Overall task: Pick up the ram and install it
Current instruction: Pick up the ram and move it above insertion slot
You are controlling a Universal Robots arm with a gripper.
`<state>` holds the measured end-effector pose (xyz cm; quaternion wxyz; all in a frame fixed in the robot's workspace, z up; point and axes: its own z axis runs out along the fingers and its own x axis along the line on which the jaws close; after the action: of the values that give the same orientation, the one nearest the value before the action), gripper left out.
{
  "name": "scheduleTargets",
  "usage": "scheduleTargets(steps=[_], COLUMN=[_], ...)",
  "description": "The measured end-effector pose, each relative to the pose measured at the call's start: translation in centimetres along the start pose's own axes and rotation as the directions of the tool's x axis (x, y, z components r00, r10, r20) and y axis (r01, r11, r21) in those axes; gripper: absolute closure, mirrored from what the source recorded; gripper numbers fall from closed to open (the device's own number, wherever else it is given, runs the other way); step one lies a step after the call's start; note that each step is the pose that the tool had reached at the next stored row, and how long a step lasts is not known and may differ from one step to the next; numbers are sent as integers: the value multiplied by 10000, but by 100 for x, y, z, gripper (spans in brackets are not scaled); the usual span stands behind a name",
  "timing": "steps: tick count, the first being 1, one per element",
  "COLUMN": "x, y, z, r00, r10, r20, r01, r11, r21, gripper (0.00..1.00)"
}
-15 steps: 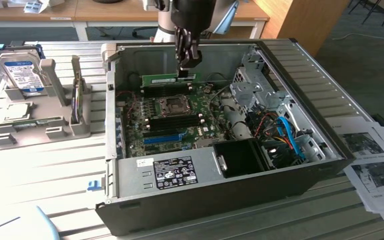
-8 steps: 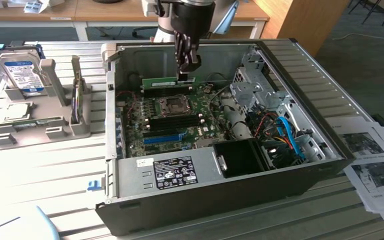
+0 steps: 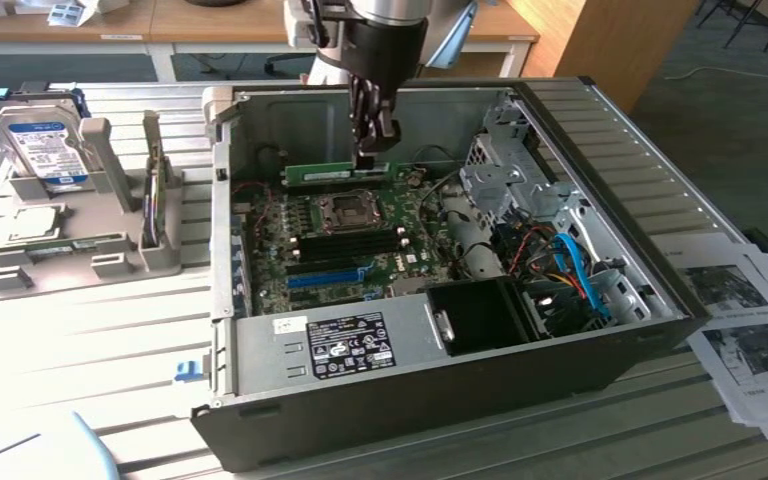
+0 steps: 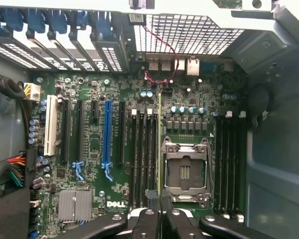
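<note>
The ram (image 3: 341, 172) is a thin green stick hanging level inside the open computer case (image 3: 598, 150), above the motherboard (image 3: 344, 250). My gripper (image 3: 373, 150) reaches down from above and is shut on the stick's upper edge near one end. In the wrist view the ram (image 4: 159, 149) appears edge-on as a thin line running away from my gripper (image 4: 157, 204). It lies over the strip between a bank of black memory slots (image 4: 144, 154) and the CPU socket (image 4: 185, 172). How far the stick hangs above the board cannot be told.
A second bank of memory slots (image 4: 229, 164) lies beyond the socket, and a blue expansion slot (image 4: 107, 134) on the other side. A black fan shroud (image 3: 484, 315) and cables crowd the case. A hard drive (image 3: 40, 145) stands in a grey holder at the exterior view's left; papers (image 3: 751, 320) lie right.
</note>
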<state>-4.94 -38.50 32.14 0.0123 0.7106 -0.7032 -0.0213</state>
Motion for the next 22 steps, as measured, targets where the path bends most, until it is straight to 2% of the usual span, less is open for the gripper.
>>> scheduleTargets(steps=[22], x=[3], y=[-12], z=[258], r00=[10000], r10=[11], r20=[1], r01=[-11], r11=[10000], r21=[1], gripper=[89])
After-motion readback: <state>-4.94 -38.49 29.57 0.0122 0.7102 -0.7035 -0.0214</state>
